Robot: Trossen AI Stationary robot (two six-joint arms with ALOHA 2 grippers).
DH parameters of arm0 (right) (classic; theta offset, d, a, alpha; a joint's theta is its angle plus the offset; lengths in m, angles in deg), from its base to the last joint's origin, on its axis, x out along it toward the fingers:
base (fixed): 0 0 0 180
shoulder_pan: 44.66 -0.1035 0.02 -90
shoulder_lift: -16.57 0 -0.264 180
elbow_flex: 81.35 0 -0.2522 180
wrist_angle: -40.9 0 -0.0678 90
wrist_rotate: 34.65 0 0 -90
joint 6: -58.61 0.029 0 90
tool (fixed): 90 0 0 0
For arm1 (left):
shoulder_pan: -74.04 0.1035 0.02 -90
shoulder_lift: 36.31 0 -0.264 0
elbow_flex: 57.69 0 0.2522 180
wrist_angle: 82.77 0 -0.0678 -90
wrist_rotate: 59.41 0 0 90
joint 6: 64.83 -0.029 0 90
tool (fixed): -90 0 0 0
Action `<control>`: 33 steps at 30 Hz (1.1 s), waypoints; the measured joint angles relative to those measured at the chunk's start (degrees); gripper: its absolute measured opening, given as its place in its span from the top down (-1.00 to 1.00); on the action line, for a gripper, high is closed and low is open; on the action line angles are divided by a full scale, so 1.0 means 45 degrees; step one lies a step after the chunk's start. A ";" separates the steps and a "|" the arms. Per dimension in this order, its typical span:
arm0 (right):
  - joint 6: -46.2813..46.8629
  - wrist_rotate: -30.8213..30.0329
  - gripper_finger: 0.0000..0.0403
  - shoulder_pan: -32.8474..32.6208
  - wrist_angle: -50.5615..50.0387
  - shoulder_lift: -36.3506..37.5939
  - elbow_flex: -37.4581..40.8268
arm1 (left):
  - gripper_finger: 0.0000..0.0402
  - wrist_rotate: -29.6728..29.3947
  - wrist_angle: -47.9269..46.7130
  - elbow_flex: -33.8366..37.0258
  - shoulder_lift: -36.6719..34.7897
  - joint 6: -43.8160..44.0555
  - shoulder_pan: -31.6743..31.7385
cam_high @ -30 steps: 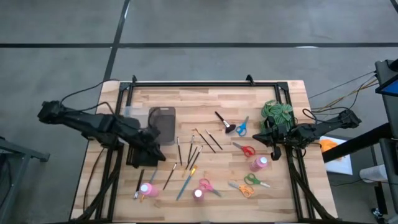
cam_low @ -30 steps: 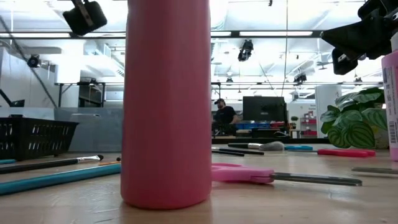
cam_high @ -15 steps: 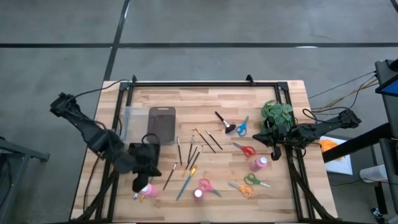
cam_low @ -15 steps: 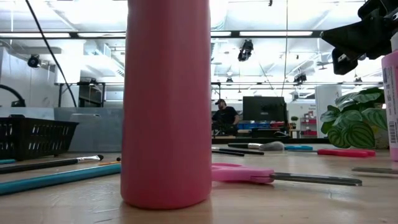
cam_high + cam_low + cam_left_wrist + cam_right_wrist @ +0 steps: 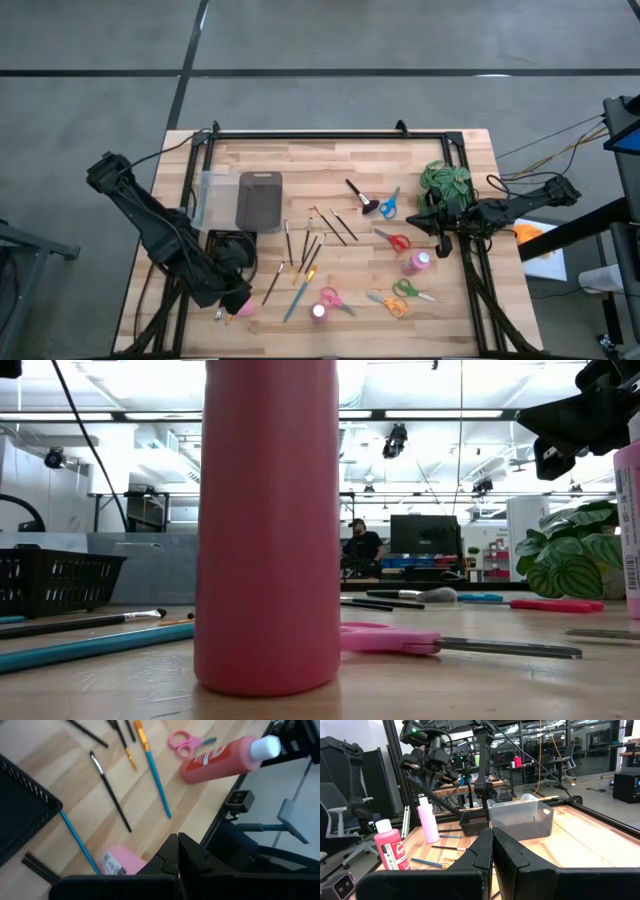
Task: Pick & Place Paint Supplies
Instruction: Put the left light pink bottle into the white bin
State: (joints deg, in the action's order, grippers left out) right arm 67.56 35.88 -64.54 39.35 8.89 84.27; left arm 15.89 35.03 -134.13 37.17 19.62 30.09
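Several thin paintbrushes [image 5: 305,250] lie in the middle of the table, and a stubby black brush [image 5: 357,195] lies farther back. Three pink bottles stand upright: near left [image 5: 243,308], near centre [image 5: 320,311] and right [image 5: 418,263]. My left gripper [image 5: 233,296] is shut and hangs just over the near-left bottle [image 5: 122,862], hiding its cap; I see no touch. My right gripper [image 5: 437,222] is shut, level and idle at the right edge beside the plant [image 5: 445,182].
A black basket [image 5: 260,200] and a clear bin [image 5: 214,195] stand at the back left. Scissors lie about: blue [image 5: 388,205], red [image 5: 393,240], pink [image 5: 330,297], green and orange [image 5: 400,295]. The near-centre bottle [image 5: 270,525] fills the low view.
My left gripper has swung from beside the black basket toward the table's near edge, to the near-left pink bottle, rolling at the wrist as it went. It has stayed shut. No object has moved.
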 joint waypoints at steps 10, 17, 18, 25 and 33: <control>0.0005 0.0000 0.96 0.0000 0.0000 0.0000 0.0000 | 1.00 -0.0023 -0.0913 -0.0019 -0.0203 0.0716 0.0000; 0.0000 0.0003 0.96 0.0000 0.0000 0.0000 0.0005 | 1.00 0.0040 -0.1065 -0.0016 -0.0219 0.1522 0.0034; 0.0000 0.0000 0.96 0.0000 0.0000 0.0000 0.0003 | 1.00 0.0057 -0.1064 -0.0019 -0.0219 0.1587 0.0034; 0.0000 0.0000 0.96 0.0000 0.0000 0.0000 0.0003 | 0.83 0.0267 -0.1781 -0.0083 -0.0219 0.3575 0.0031; 0.0001 0.0000 0.96 0.0000 0.0000 0.0000 0.0005 | 0.15 0.0547 -0.1523 0.0019 -0.0186 0.4286 -0.0013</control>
State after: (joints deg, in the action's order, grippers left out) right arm 67.57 35.88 -64.54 39.35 8.89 84.29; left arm 18.35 28.18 -134.04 36.33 38.91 30.04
